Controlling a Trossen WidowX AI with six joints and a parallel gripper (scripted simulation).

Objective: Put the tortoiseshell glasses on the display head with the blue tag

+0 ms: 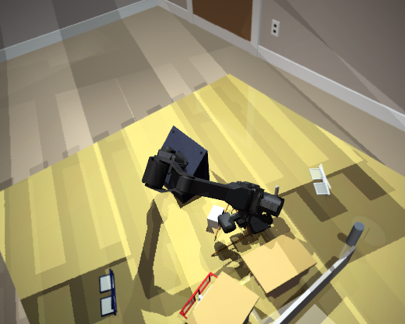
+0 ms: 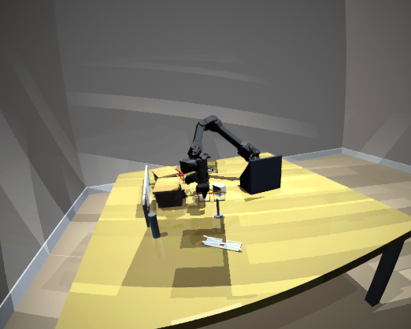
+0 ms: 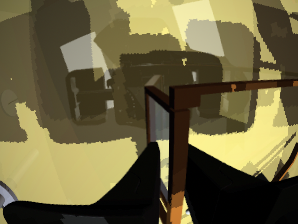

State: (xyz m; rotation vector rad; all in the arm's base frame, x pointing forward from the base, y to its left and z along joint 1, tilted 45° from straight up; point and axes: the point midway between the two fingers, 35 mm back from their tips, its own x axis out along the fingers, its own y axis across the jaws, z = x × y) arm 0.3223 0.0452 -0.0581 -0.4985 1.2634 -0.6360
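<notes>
The tortoiseshell glasses [image 1: 231, 245] [image 2: 220, 192] [image 3: 215, 89] are open, with long temples, beside a small white block [image 1: 216, 212] [image 2: 219, 187]. My gripper [image 2: 203, 195] [image 3: 166, 148] points down and is shut on a side edge of their frame; in the wrist view the brown rim stands between the fingertips. Much of the glasses is hidden under the arm. One box-shaped head with a tan top [image 1: 279, 263] [image 2: 168, 186] stands near them and shows no eyewear. The other head [image 1: 225, 298] [image 2: 164, 172] has red glasses [image 1: 195, 292] [image 2: 179, 173] at its face. No blue tag shows.
White glasses [image 1: 321, 181] [image 2: 223, 243] and blue glasses [image 1: 112, 296] lie farther out. A grey cylinder [image 1: 354, 233] [image 2: 154, 225] and an upright panel [image 1: 316, 284] [image 2: 146, 193] stand by the heads. A thin post [image 2: 218, 208] and the dark wedge [image 1: 185, 149] [image 2: 264, 175] are also there.
</notes>
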